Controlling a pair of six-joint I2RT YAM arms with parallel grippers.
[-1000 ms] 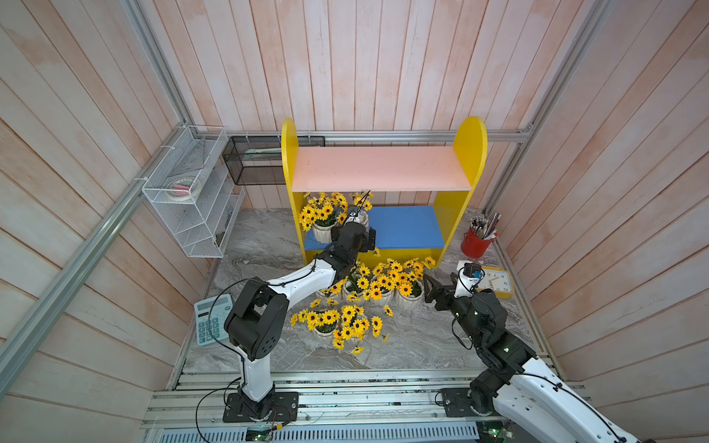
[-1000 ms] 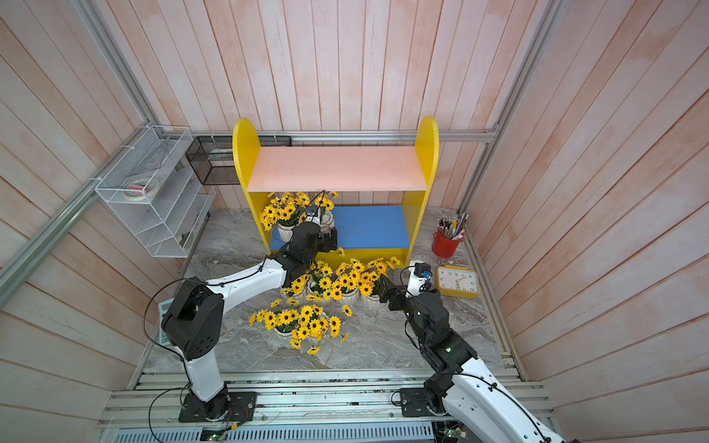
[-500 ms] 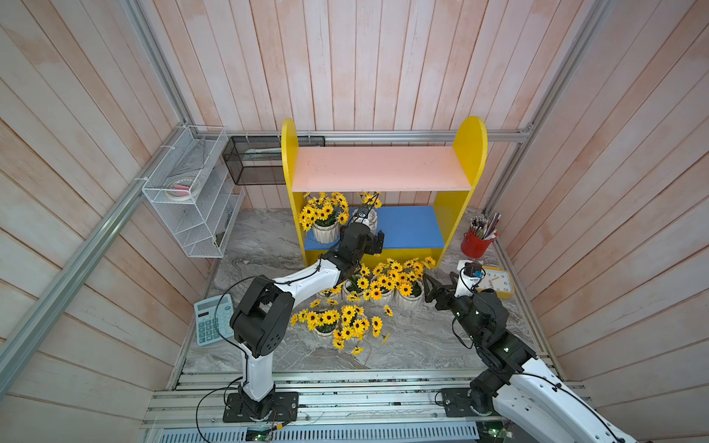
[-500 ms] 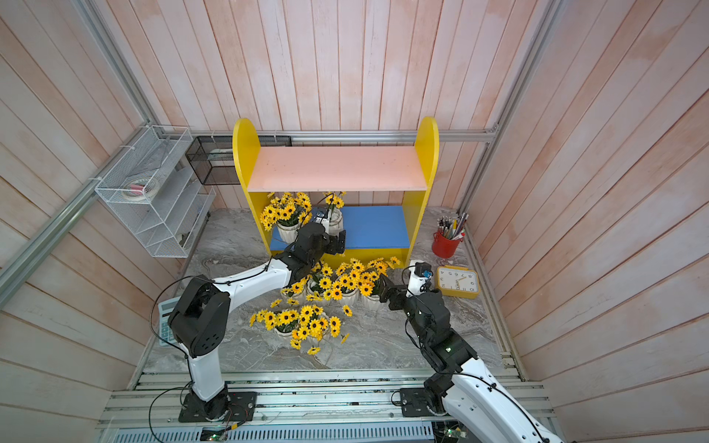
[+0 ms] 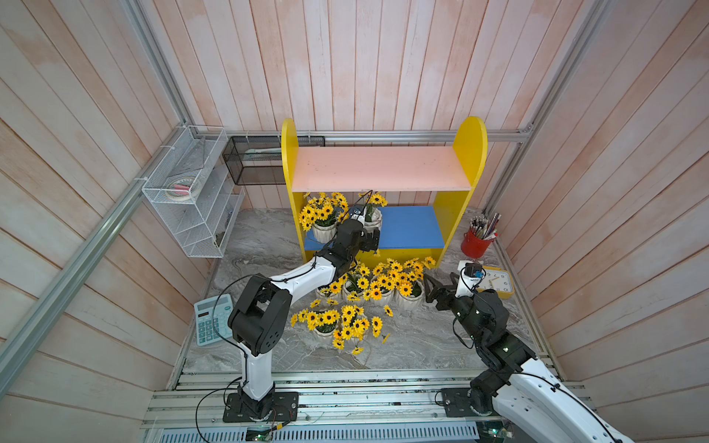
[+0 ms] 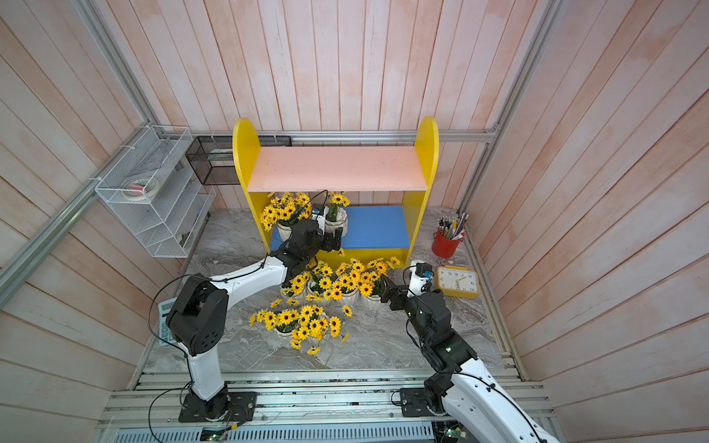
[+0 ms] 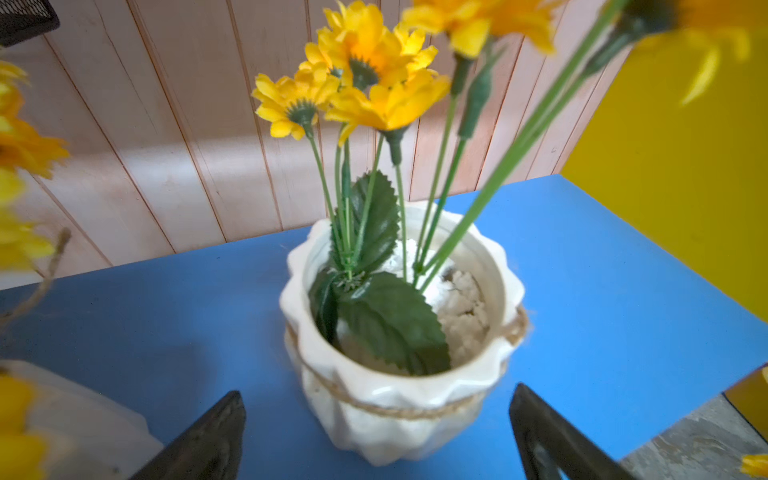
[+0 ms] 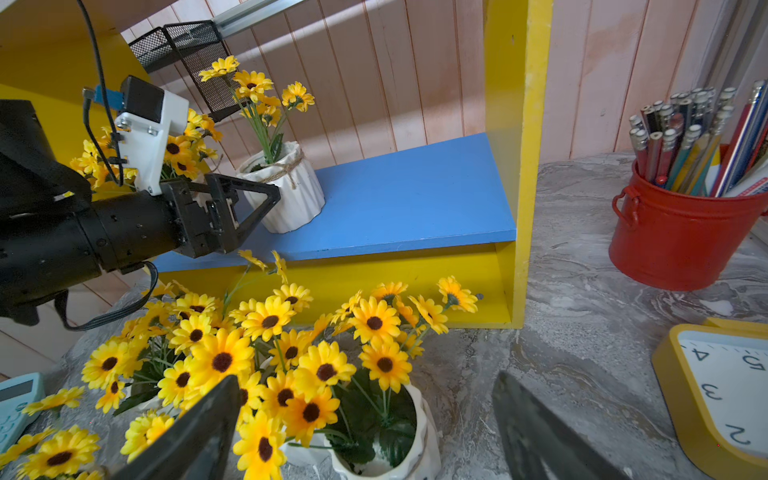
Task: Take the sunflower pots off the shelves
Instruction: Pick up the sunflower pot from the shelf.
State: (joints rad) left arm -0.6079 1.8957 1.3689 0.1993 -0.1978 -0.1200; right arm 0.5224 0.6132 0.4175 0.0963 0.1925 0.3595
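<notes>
The shelves have a bare pink upper board. Two sunflower pots stand on the blue lower board. One is at the left end. The other is nearer the middle. My left gripper is open at the near side of that middle pot, one fingertip either side, apart from it. Several more pots stand on the table in front of the shelves. My right gripper is open beside the rightmost table pot.
A red pencil cup and a yellow clock sit right of the shelves, close to my right arm. A calculator lies at the table's left edge. A white wire rack and a black mesh basket hang at the back left.
My left gripper has swung a little to the right along the front of the blue board, up to the middle shelf pot. The right arm has not moved.
</notes>
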